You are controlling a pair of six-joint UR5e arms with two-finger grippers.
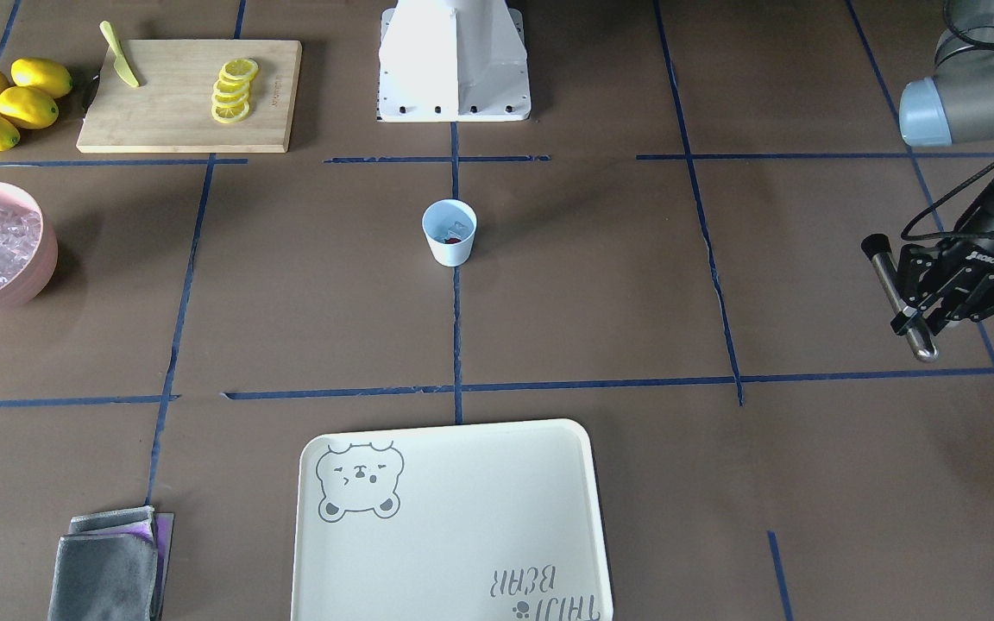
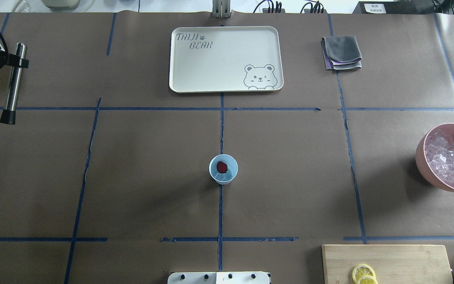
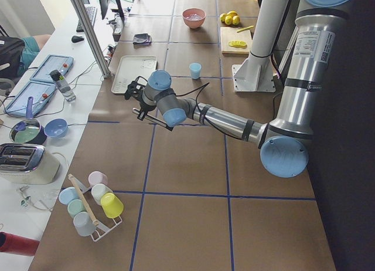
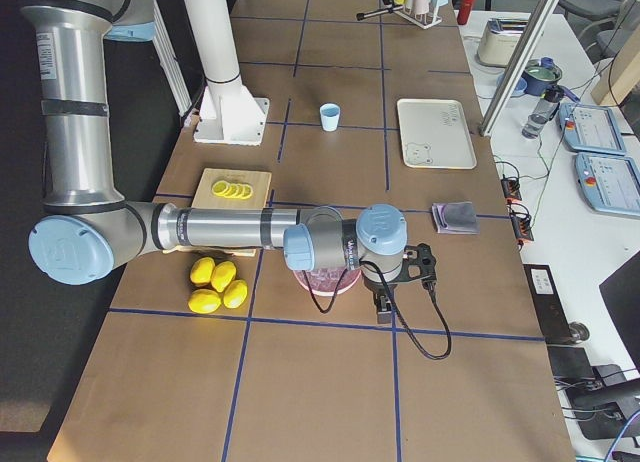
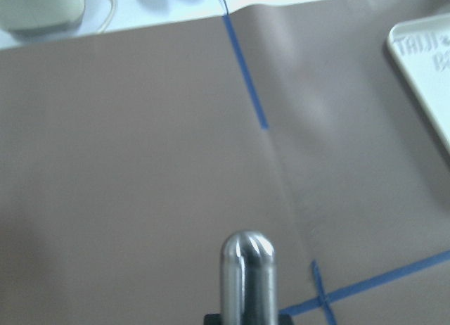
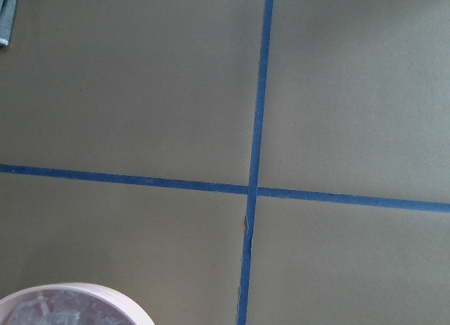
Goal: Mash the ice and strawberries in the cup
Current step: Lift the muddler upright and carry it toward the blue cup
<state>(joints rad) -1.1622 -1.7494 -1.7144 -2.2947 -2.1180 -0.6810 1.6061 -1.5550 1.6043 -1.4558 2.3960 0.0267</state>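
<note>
Brown paper ruled with blue tape covers the bench point(image 1: 600, 285), where the cup point(image 1: 449, 233) stands upright on a tape line, just in front of the robot's white base point(image 1: 454, 60). Inside the cup lie the strawberry point(image 2: 222, 166), a single red berry, and a few cubes of ice point(image 2: 229, 174) beside it.

Well away from the cup on the robot's left, the left end effector point(image 1: 904, 297) hangs above the bench with its fingers clamped on a steel muddler point(image 2: 14, 85). The rod is held tilted, with its black cap toward the robot's side and its rounded steel tip pointing away.

On the opposite side of the cup, the right end effector point(image 4: 383, 308) hovers by a pink bowl point(image 2: 422, 157) heaped with more clear cubes. Its fingers are spread.

Across the bench from the cup, away from the robot, sits a cream tray point(image 2: 179, 79) printed with a bear, and a folded grey cloth point(image 2: 341, 51) lies further toward the bowl's side. Back toward the robot from the bowl, a wooden cutting board point(image 1: 178, 112) carries a row of lemon slices point(image 1: 234, 90) and a green knife point(image 1: 122, 56). Four whole lemons point(image 1: 9, 103) are clustered just beside the board.
</note>
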